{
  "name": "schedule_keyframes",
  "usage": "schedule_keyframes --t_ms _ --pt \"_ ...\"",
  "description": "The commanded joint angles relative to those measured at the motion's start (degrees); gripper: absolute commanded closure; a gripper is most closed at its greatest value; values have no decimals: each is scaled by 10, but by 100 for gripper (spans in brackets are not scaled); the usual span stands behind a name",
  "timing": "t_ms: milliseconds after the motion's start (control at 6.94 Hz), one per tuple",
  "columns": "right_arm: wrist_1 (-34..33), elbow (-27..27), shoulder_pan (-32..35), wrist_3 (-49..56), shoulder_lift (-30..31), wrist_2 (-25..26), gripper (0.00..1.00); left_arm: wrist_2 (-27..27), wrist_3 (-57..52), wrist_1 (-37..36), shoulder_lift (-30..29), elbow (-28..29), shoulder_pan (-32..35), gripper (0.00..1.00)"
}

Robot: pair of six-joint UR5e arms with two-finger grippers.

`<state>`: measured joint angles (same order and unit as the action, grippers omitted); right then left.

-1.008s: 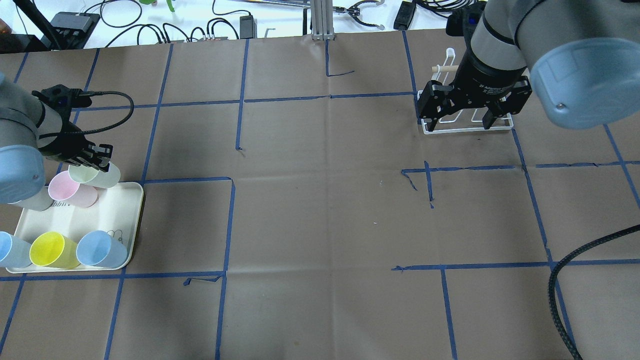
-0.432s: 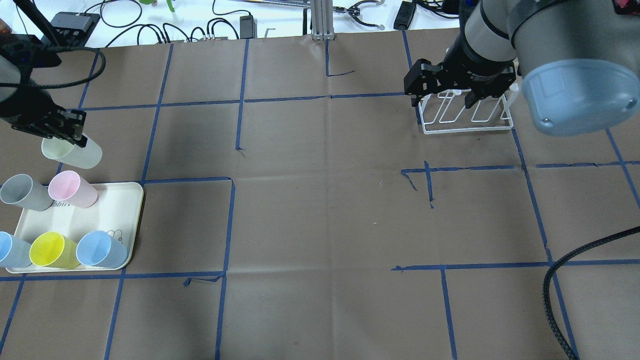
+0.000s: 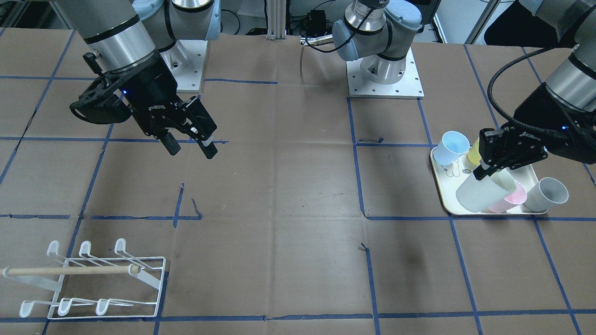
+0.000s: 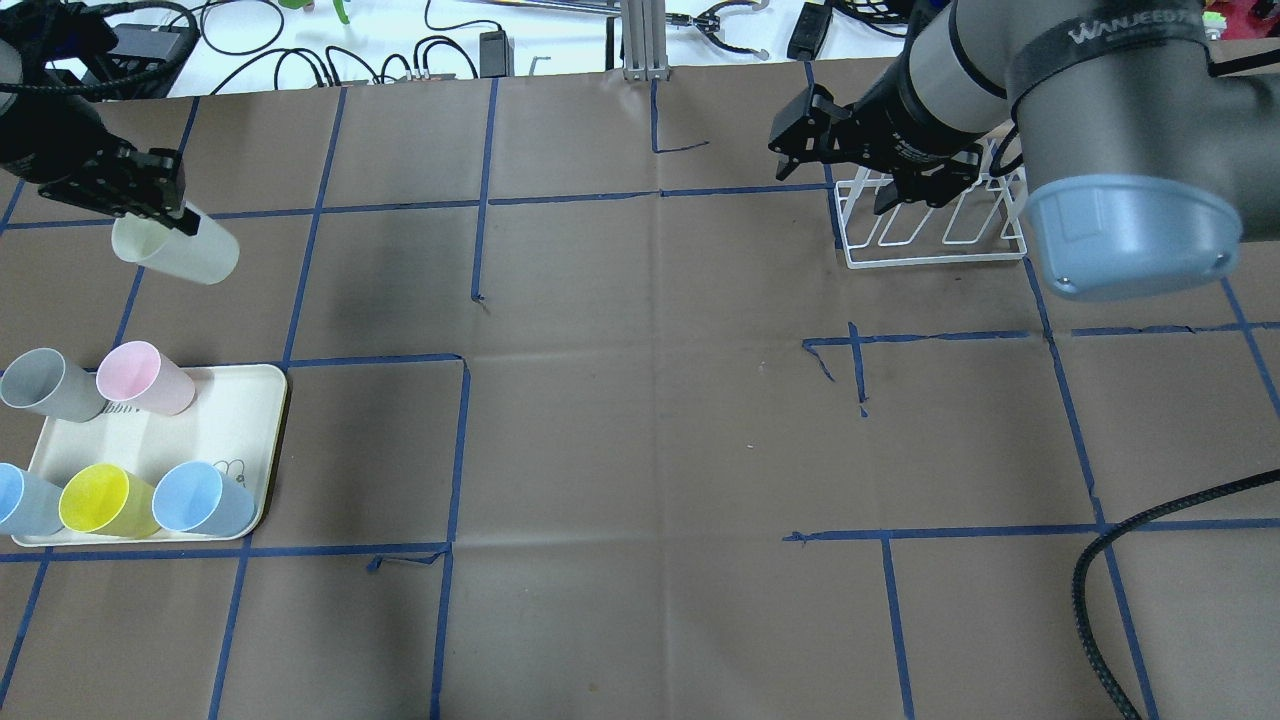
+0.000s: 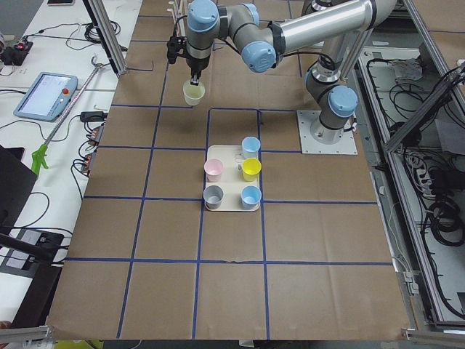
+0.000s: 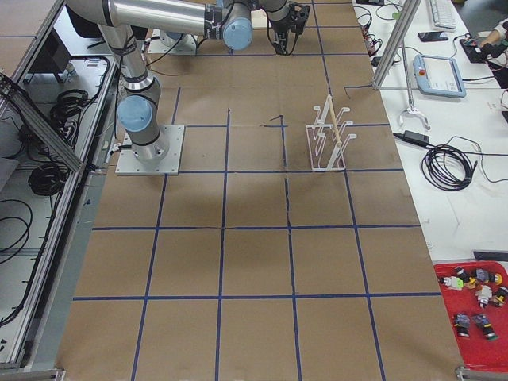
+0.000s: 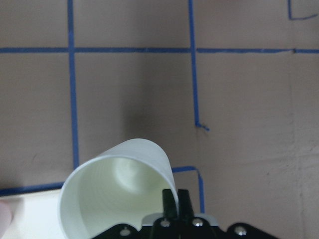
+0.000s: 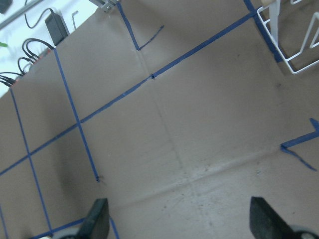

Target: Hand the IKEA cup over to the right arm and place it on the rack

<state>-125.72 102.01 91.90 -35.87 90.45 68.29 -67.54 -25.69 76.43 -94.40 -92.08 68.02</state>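
Note:
My left gripper (image 4: 172,212) is shut on the rim of a pale green IKEA cup (image 4: 178,252), held tilted in the air beyond the tray. The cup also shows in the front view (image 3: 482,193), under the left gripper (image 3: 488,170). In the left wrist view the fingers (image 7: 174,201) pinch the cup's (image 7: 114,191) wall. My right gripper (image 4: 835,172) is open and empty, raised just left of the white wire rack (image 4: 935,238). The front view shows the right gripper (image 3: 192,150) well apart from the rack (image 3: 93,284).
A cream tray (image 4: 225,425) at the near left holds a grey cup (image 4: 45,385), a pink cup (image 4: 140,378), a yellow cup (image 4: 105,500) and two blue cups (image 4: 205,498). Blue tape lines grid the brown table. Cables lie along the far edge.
My left gripper has lifted the pale green cup off the tray and carried it away from the tray toward the far side. My right gripper has moved from above the rack to its left.

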Motion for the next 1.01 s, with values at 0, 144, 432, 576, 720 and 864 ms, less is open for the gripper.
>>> schedule_keyframes --t_ms 0,144,432,576,720,864 --pt "-139 41 1 -149 2 -60 0 143 -29 -116 4 -50 4 100" --pt "-228 76 4 -225 3 -73 0 215 -30 -198 11 -87 5 100" --pt "-421 154 4 -332 3 -90 0 354 -32 -365 14 -159 43 100" --pt "-492 186 4 -355 2 -90 0 356 -34 -440 22 -186 81 100" --pt "-552 215 4 -373 2 -90 0 358 -31 -535 12 -221 120 100" --pt "-606 235 5 -410 2 -89 0 362 -19 -591 18 -264 140 100"
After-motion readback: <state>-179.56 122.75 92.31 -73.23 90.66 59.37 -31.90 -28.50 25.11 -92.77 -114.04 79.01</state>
